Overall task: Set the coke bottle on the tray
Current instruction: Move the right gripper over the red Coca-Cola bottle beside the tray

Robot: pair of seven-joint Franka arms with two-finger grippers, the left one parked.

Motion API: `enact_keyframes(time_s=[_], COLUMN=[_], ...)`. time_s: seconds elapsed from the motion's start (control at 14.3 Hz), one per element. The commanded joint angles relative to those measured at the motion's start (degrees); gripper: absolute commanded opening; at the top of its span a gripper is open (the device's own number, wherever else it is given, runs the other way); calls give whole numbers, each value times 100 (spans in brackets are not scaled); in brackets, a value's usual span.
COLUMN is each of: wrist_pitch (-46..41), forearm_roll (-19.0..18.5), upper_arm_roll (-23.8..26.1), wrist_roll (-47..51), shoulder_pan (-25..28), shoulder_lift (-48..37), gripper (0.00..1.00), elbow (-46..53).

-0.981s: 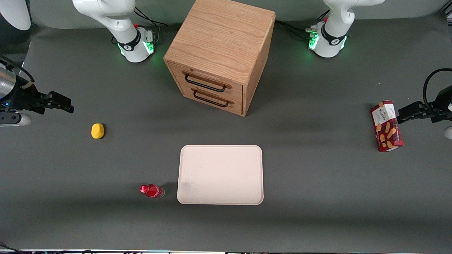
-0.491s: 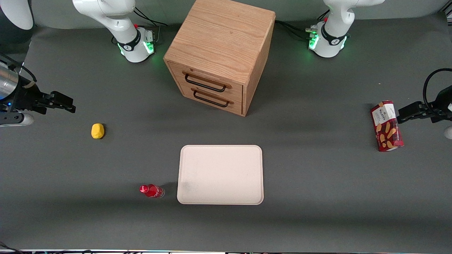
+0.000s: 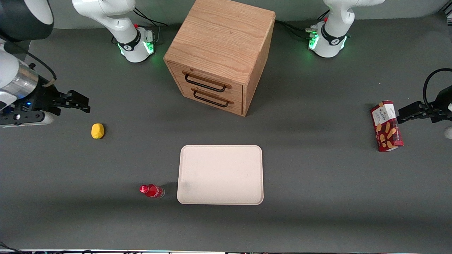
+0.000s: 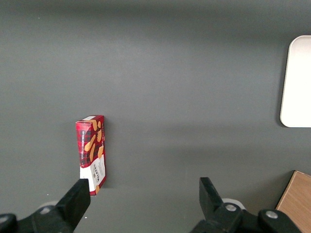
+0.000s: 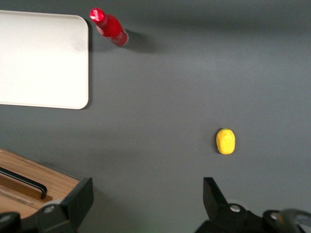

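The coke bottle (image 3: 152,191) (image 5: 108,27) stands on the table just beside the tray (image 3: 220,174) (image 5: 41,60), well apart from the gripper (image 3: 77,102) (image 5: 146,201), whose jaws are spread wide and empty above the table near a yellow object (image 3: 97,131) (image 5: 225,141)

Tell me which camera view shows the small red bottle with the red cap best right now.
The right wrist view: the small red bottle with the red cap stands large and unobstructed beside the cream-beige tray, with the open gripper well away. The front view shows it smaller, upright beside the tray. The left wrist view misses it.
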Motion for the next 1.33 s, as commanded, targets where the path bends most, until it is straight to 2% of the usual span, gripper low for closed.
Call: enact_keyframes(time_s=[0.0, 0.56, 0.84, 1.26], wrist_pitch=[-60, -402, -306, 370], forearm_roll=[8, -18, -9, -9], upper_arm_roll=[-22, -101, -75, -75], wrist_roll=[498, 543, 543, 526], shoulder_pan=[286, 857, 884, 832], shoulder_lift=[632, 2327, 3180, 3577], gripper=[100, 100, 100, 100], elbow=[854, 3033, 3746, 3853])
